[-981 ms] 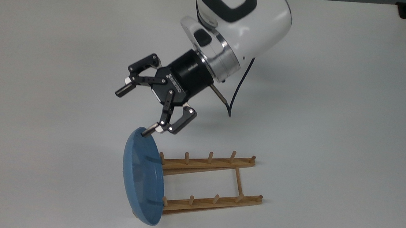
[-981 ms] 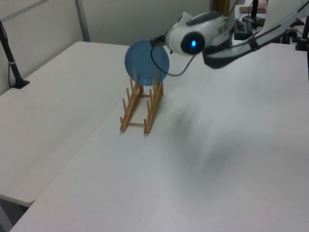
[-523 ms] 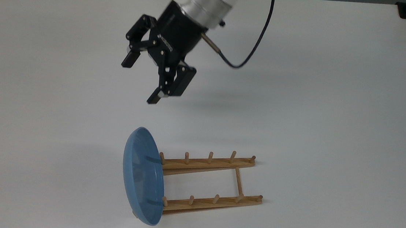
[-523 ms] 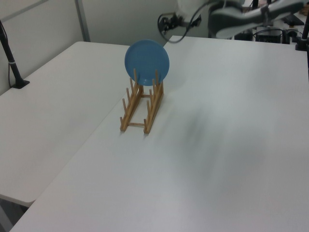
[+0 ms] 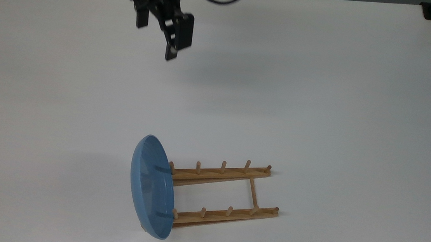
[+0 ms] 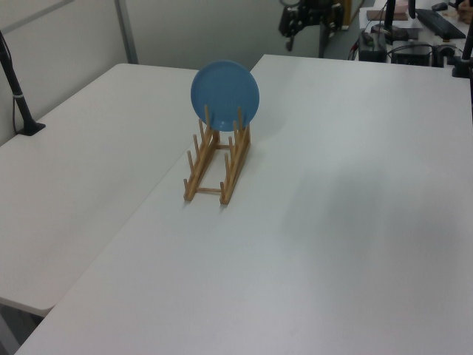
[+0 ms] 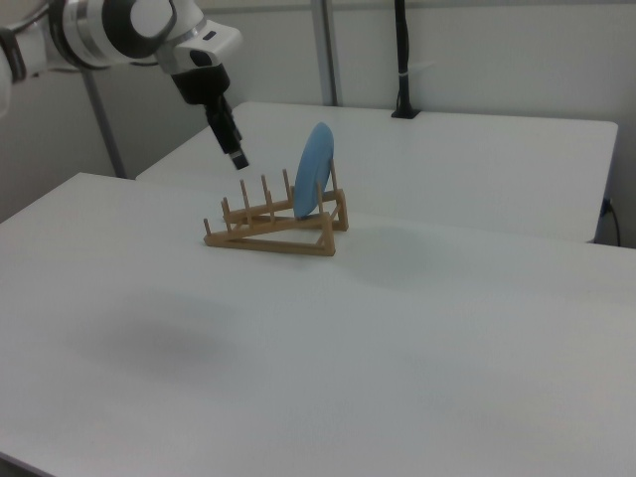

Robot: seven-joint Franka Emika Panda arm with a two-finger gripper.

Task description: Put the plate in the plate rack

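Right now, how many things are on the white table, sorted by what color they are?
Blue: 1, the plate
Light brown wood: 1, the plate rack
Total: 2 things on the table. The plate stands on edge at one end of the rack.

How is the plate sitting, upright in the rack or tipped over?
Upright. The plate stands on edge at one end of the plate rack, leaning on the last pegs, apart from the gripper.
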